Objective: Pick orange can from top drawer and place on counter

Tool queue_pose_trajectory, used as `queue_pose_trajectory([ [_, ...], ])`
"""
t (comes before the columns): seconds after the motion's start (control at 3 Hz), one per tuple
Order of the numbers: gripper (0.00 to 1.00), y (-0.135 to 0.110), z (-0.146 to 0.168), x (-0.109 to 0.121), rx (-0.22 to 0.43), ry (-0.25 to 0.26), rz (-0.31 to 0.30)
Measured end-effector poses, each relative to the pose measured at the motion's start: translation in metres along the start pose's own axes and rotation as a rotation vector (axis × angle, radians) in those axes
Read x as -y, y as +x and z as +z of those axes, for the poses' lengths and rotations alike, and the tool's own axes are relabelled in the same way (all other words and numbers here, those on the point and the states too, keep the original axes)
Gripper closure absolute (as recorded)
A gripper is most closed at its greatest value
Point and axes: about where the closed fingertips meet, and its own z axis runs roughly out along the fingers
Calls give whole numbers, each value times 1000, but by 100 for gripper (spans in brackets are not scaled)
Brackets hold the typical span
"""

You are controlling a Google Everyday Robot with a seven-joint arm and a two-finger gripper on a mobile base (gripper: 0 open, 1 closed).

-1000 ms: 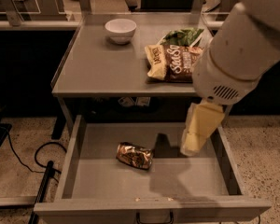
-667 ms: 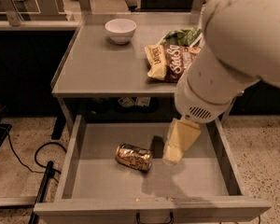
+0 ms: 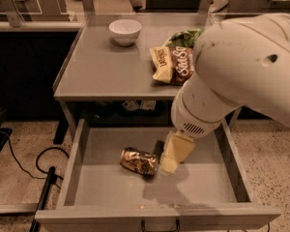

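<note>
The orange can [image 3: 139, 161] lies on its side on the floor of the open top drawer [image 3: 87, 187], left of centre. My gripper [image 3: 170, 159] hangs inside the drawer right beside the can's right end, close to it or touching it. The big white arm [image 3: 241, 76] reaches down from the upper right and hides the drawer's back right part. The grey counter [image 3: 106, 71] stands above and behind the drawer.
A white bowl [image 3: 124, 31] sits at the counter's back. A brown-and-yellow snack bag [image 3: 171, 66] and a green bag [image 3: 186, 35] lie on the counter's right side. A black cable [image 3: 43, 158] runs over the speckled floor at the left. The drawer's handle [image 3: 159, 226] is at the bottom edge.
The arm has swung left and down across the drawer. The gripper went from the drawer's right side to right beside the can. The can has not moved.
</note>
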Motion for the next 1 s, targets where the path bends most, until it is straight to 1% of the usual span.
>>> queue_pose_trajectory([
  [0.33, 0, -7, 22, -10, 47, -35, 45],
  [0.67, 0, -11, 53, -19, 134, -64, 110],
  [1.0, 0, -16, 76, -26, 224, -87, 169],
])
